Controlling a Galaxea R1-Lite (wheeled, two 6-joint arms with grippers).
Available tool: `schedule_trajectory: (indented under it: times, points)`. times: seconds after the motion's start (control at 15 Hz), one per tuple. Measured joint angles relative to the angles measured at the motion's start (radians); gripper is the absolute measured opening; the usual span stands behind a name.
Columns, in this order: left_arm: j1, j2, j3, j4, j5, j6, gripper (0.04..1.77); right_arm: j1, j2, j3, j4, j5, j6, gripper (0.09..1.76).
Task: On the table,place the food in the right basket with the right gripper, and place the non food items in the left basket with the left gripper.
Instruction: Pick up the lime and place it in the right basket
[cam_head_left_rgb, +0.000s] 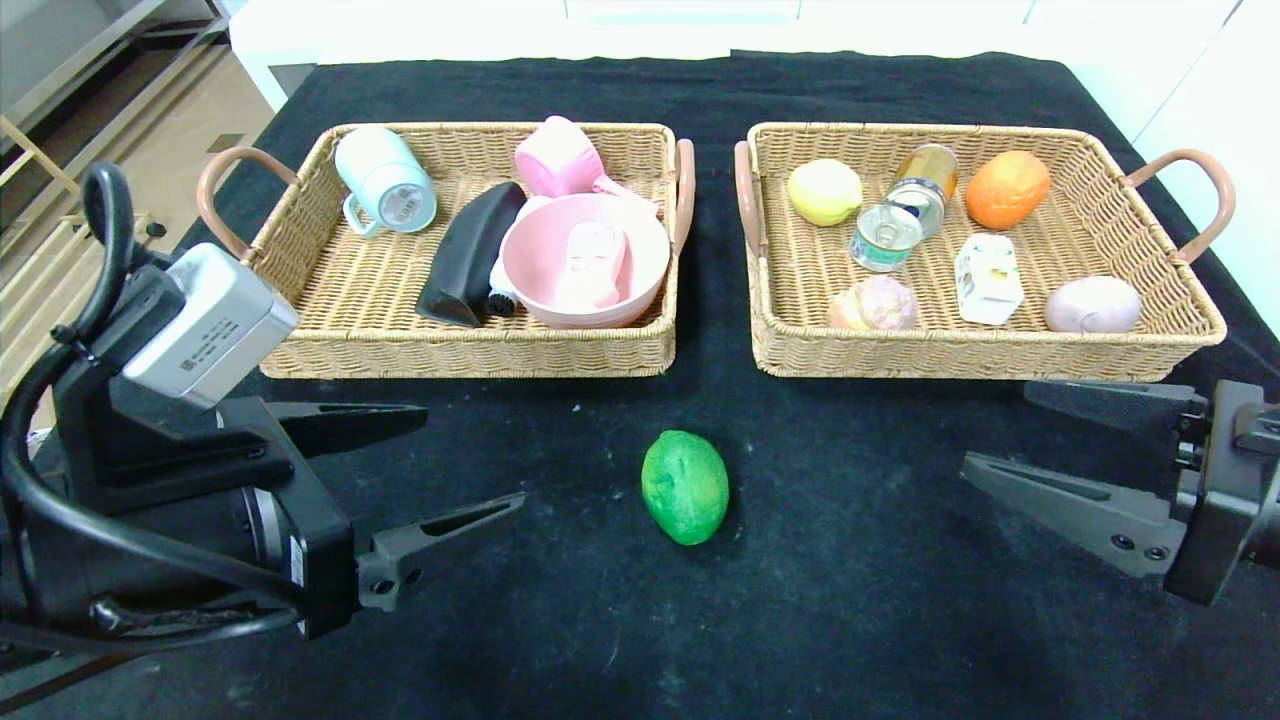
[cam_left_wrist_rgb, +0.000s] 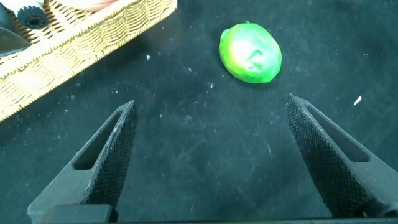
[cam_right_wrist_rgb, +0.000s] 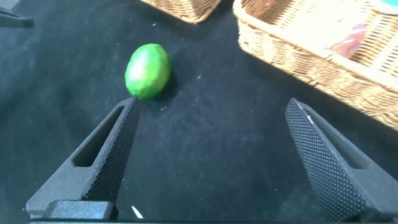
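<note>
A green lemon-shaped fruit (cam_head_left_rgb: 685, 487) (cam_left_wrist_rgb: 250, 53) (cam_right_wrist_rgb: 148, 70) lies alone on the black table (cam_head_left_rgb: 850, 620), in front of the gap between the baskets. My left gripper (cam_head_left_rgb: 473, 453) (cam_left_wrist_rgb: 211, 99) hovers open to the fruit's left, with only cloth between its jaws. My right gripper (cam_head_left_rgb: 997, 426) (cam_right_wrist_rgb: 212, 100) stands open to the fruit's right, also with nothing in it. The left basket (cam_head_left_rgb: 460, 355) holds a pink bowl (cam_head_left_rgb: 585, 260), a light blue mug (cam_head_left_rgb: 385, 185) and a pink bottle (cam_head_left_rgb: 560, 158). The right basket (cam_head_left_rgb: 980, 358) holds a white carton (cam_head_left_rgb: 988, 278) and an orange fruit (cam_head_left_rgb: 1007, 188).
A black object (cam_head_left_rgb: 470, 250) leans against the bowl in the left basket. The right basket also carries a yellow fruit (cam_head_left_rgb: 823, 192), a tin can (cam_head_left_rgb: 885, 237), a jar (cam_head_left_rgb: 925, 175) and two pale pinkish lumps (cam_head_left_rgb: 1092, 304). Brown loop handles stick out from the basket ends.
</note>
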Motion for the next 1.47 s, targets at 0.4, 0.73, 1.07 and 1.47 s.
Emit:
schedule_trajectory:
  times: [0.4,0.73,1.07,1.47]
  points:
    - [0.003,-0.035,-0.006,0.011,0.009,-0.002,1.71,0.142,0.067,-0.123,0.207,-0.259,0.004,1.71]
    - [0.006,-0.050,-0.011,0.009,0.013,-0.004,1.71,0.363,0.216,-0.301,0.316,-0.618,0.129,1.71]
    - [0.032,-0.063,-0.023,0.012,0.013,-0.003,1.72,0.536,0.392,-0.454,0.314,-0.853,0.282,1.71]
    - [0.040,-0.090,-0.032,0.011,0.006,0.000,1.72,0.601,0.529,-0.572,0.310,-0.964,0.409,1.71]
